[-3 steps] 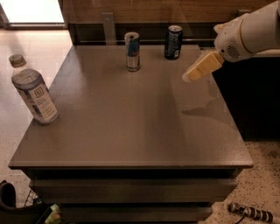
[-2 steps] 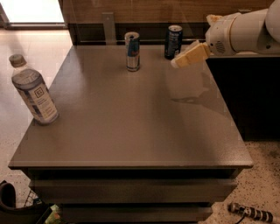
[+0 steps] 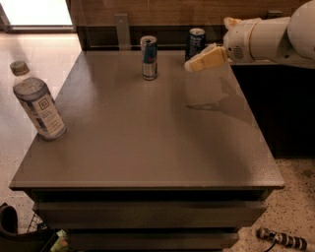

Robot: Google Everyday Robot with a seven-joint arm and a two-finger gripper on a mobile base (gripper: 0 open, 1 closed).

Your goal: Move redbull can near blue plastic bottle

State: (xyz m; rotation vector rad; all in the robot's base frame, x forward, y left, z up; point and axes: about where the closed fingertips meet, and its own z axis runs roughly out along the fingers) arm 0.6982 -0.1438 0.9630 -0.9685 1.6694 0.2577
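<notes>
The redbull can [image 3: 149,57], slim, silver and blue, stands upright at the back middle of the brown table [image 3: 147,147]. The blue plastic bottle [image 3: 38,102], clear with a grey-tan cap and a white-and-blue label, stands upright near the table's left edge, far from the can. My gripper [image 3: 210,43] hangs in the air at the back right, on a white arm [image 3: 268,37] that comes in from the right. It is open and empty, to the right of the redbull can and just in front of a dark navy can [image 3: 196,42].
The dark navy can stands at the back right of the table, partly behind my gripper. A wooden wall panel [image 3: 172,10] runs behind the table. Pale floor [image 3: 29,54] lies to the left, and a dark cabinet [image 3: 285,108] is on the right.
My gripper has moved left and toward the back of the table, closer to the two cans. The cans and the bottle have not moved.
</notes>
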